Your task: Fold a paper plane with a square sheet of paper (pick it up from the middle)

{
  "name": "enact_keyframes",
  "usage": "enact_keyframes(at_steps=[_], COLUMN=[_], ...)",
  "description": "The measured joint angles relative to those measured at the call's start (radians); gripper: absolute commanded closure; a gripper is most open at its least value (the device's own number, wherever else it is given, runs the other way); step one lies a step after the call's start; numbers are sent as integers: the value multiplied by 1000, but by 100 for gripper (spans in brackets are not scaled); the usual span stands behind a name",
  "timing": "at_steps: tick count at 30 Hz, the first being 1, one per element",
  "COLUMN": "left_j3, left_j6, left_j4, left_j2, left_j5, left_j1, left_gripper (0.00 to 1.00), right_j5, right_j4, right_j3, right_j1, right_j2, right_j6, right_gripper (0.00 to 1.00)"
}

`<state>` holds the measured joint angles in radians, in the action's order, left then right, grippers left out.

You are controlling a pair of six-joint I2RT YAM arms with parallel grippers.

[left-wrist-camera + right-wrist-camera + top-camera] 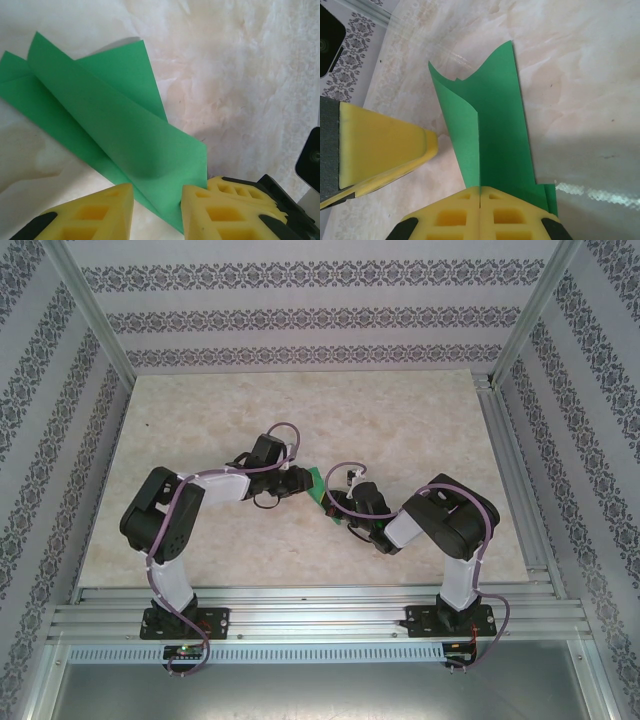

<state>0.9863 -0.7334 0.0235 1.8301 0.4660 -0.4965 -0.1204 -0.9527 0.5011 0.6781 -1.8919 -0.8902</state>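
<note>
The square sheet of paper [317, 483] is bright green and folded into a long creased shape, lying on the marble table between the two arms. In the right wrist view my right gripper [480, 191] is shut on the paper's [495, 125] lower edge, its yellow pads pressed together. My right gripper [336, 507] sits just right of the sheet. My left gripper [157, 199] stands open around a raised, curled flap of the paper [110, 115], with the right finger [220, 210] against its edge. From above, the left gripper [298, 483] meets the sheet from the left.
The pale marble tabletop [300, 410] stretches bare behind and beside the arms. An aluminium rail [320, 615] runs along the near edge, with frame posts and patterned walls on three sides. The left gripper's yellow finger [385, 150] is close beside the right gripper.
</note>
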Motion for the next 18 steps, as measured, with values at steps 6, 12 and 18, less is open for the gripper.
enact_keyframes(at_steps=[6,12,18], left_j3=[21,46,58], left_j6=[8,20,24], left_j4=[-1,-1,-1], left_j2=[17,35,59], left_j5=[16,27,31], left_j1=[-4,-11,-16], left_gripper=[69,71,71], right_j5=[0,0,-6], right_j4=[7,19,34], right_j3=[0,5,17], right_j1=[0,0,-14], right_j2=[-2,-5,-10], right_j6=[-6,-11,-23], right_gripper=[100,100,100])
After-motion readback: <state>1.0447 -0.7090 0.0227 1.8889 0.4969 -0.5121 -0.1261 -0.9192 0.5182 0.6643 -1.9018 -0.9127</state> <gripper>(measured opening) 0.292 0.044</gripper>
